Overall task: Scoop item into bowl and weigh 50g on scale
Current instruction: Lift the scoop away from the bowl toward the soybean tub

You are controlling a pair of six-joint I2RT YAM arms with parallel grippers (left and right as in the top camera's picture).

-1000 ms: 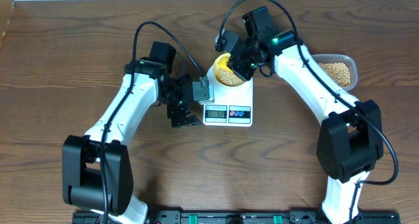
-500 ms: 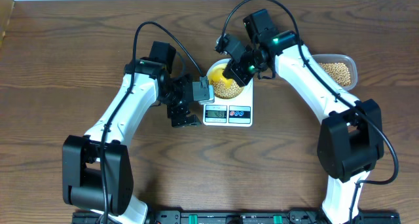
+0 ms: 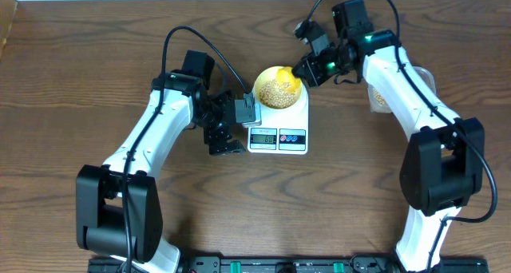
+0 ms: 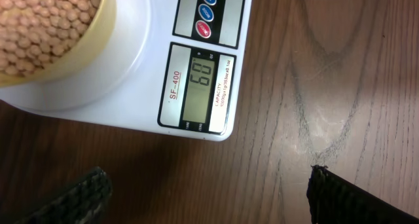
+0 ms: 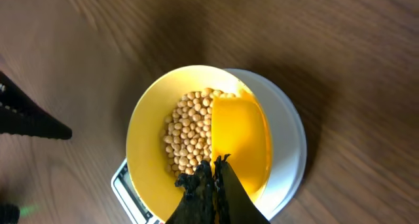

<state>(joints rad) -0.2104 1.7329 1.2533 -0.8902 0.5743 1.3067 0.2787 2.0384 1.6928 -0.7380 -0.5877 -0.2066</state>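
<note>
Right wrist: we hold the scoop [image 5: 239,135] clamped in the right gripper [image 5: 213,179] over the beans [image 5: 188,137] in the bowl [image 5: 147,142] on the scale [image 5: 289,152], already tipped. Left gripper [image 4: 206,185], spread beside the scale, watches the display [image 4: 200,86].

A brown wood-grain table [image 3: 64,81] fills the scene. At its far right sits a clear plastic container [image 3: 374,96], mostly hidden. A yellow scoop [image 5: 239,139] shows its smooth outside in the right wrist view. A black rail [image 3: 263,265] runs along the near edge.
</note>
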